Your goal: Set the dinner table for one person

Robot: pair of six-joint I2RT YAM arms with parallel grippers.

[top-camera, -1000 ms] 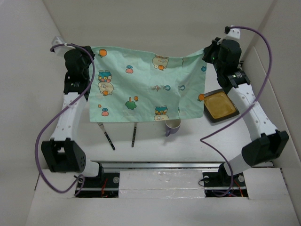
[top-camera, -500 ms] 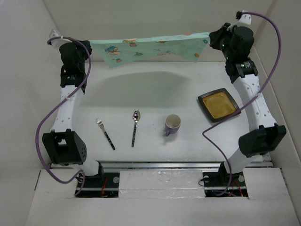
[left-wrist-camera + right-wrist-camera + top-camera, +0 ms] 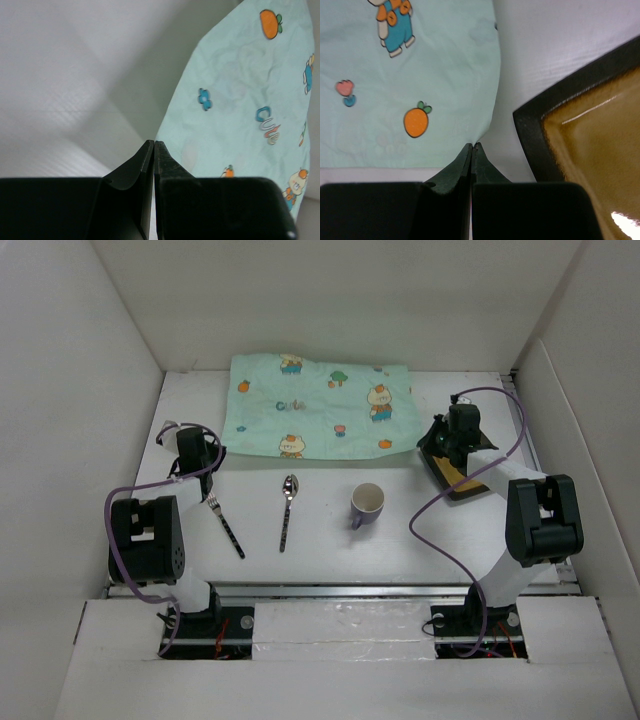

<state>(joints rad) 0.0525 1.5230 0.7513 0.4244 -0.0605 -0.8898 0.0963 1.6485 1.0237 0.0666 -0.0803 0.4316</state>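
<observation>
The mint-green bear-print placemat [image 3: 320,405] is held spread out in the air over the back of the white dinner table [image 3: 450,540]. My left gripper [image 3: 216,453] is low at its near-left corner. In the left wrist view my left gripper [image 3: 154,142] is shut, with the placemat [image 3: 240,100] edge running into the tips. My right gripper [image 3: 431,438] is at the near-right corner. In the right wrist view my right gripper [image 3: 473,146] is shut, pinching the tip of the placemat [image 3: 420,75].
A fork [image 3: 225,525], a spoon [image 3: 287,510] and a purple cup [image 3: 367,505] lie in a row in front of the placemat. A dark square plate [image 3: 468,480] with an amber middle, partly under my right arm, shows in the right wrist view [image 3: 590,145]. A metal rail [image 3: 340,590] runs along the near edge.
Both arms held the placemat up in the air, swung it back and came down. It is still being lowered over the back of the table, uncovering the fork, spoon and cup.
</observation>
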